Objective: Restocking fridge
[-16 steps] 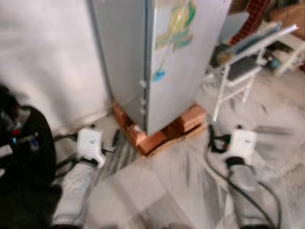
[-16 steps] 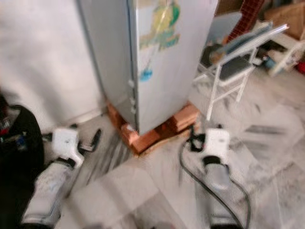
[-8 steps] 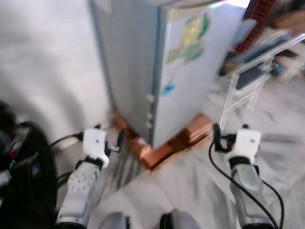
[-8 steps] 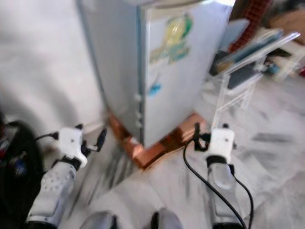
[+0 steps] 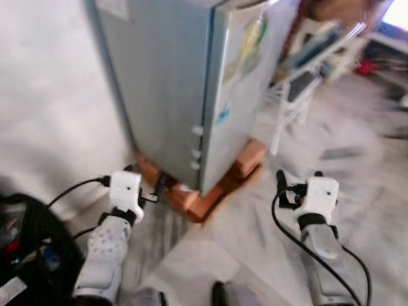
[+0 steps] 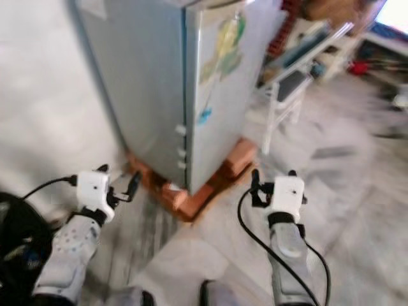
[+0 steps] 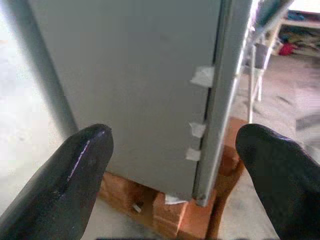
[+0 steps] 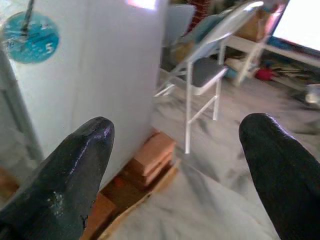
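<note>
Fridge: grey fridge [image 5: 191, 89] stands upright in the upper middle of the head view, one corner turned toward the camera, door closed; its long axis runs top to bottom of the frame.
Base: fridge rests on a stack of bricks [image 5: 204, 191] just above the marble floor [image 5: 357, 166].
Door seam: vertical door edge [image 5: 205, 121] falls down the near corner, with small pale tabs along it; the door face with coloured stickers [image 5: 245, 51] is the side turned to the right of the frame.
Left gripper: left gripper [image 5: 158, 190] sits at lower left of the head view, close to the fridge's bottom corner and the bricks, not touching them; its fingers [image 7: 75, 175] stand well apart with nothing between them, and its wrist view looks straight at the seam.
Right gripper: right gripper [image 5: 280, 188] sits at lower right, further out from the fridge, facing the stickered door side; its fingers [image 8: 65, 175] are also spread wide and empty.
Key relation: fridge lies ahead of and between the two grippers, and above both; the left one is nearer the seam, the right one is on the door-face side.
Judgement: turning to the right, past the fridge, looks like the next step, and either arm would need to rise to the seam to open the door; no handle can be made out in this blur.
Surroundings: folding chair [image 5: 299, 83] stands just right of the fridge at upper right; white wall [image 5: 44, 108] fills the left; black bag [image 5: 32, 255] lies at lower left.
</note>
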